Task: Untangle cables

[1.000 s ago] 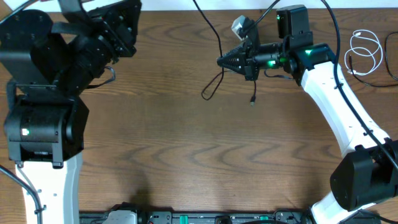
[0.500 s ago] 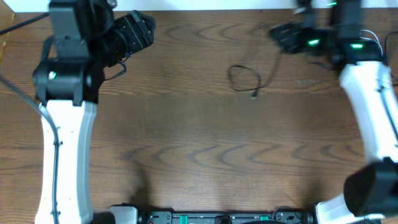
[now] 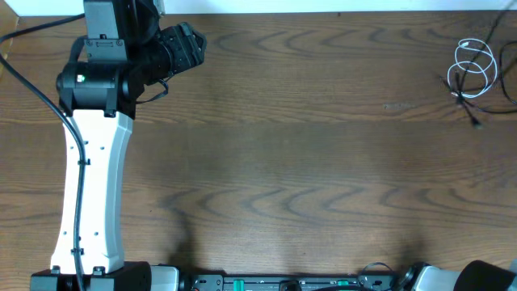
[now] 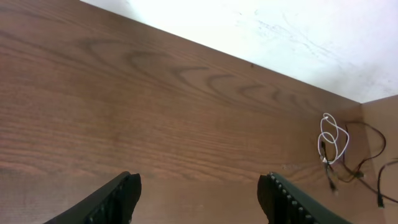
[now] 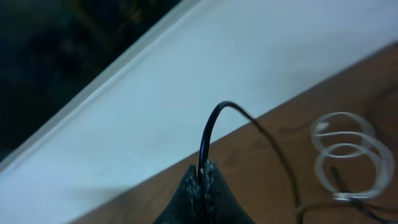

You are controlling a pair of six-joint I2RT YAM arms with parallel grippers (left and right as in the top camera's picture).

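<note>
Wood table point(image 3: 283, 162); black cable point(image 5: 210, 127) pinched in right hand point(image 5: 202, 178) (white coil point(image 5: 346, 154) beyond).

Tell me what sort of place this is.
Probably a robot test bench in a lab: a wooden table, a white robot arm mounted at its edge, and a coiled white cable lying loose.

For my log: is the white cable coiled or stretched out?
Coiled. The white cable lies in overlapping round loops, visible in the overhead and both wrist views.

R wrist view blurred; black cable point(image 3: 469, 113) runs off overhead edge.
</note>
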